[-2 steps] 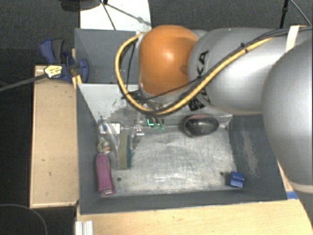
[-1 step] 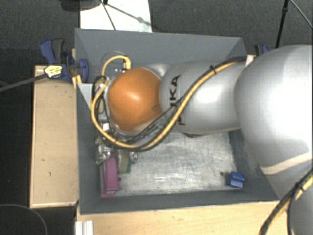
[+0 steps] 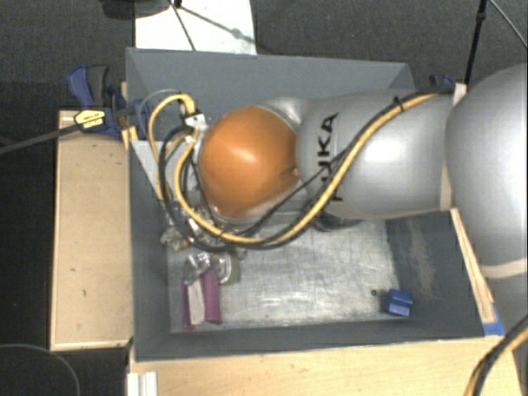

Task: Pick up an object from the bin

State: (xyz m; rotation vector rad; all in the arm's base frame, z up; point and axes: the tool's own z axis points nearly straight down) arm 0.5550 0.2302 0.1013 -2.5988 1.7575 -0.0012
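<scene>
The end effector [image 3: 210, 264], open or closed I cannot tell, is just beside the flat purple-and-pink oblong piece [image 3: 203, 301], so I think it should centre over this piece and descend straight, clear of the grey metal bin [image 3: 150, 304] wall.

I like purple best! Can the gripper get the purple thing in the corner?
Probably yes. The gripper hangs right at the purple oblong thing, with nothing lying on it or between them. The bin wall close beside it could make it a tight fit.
</scene>
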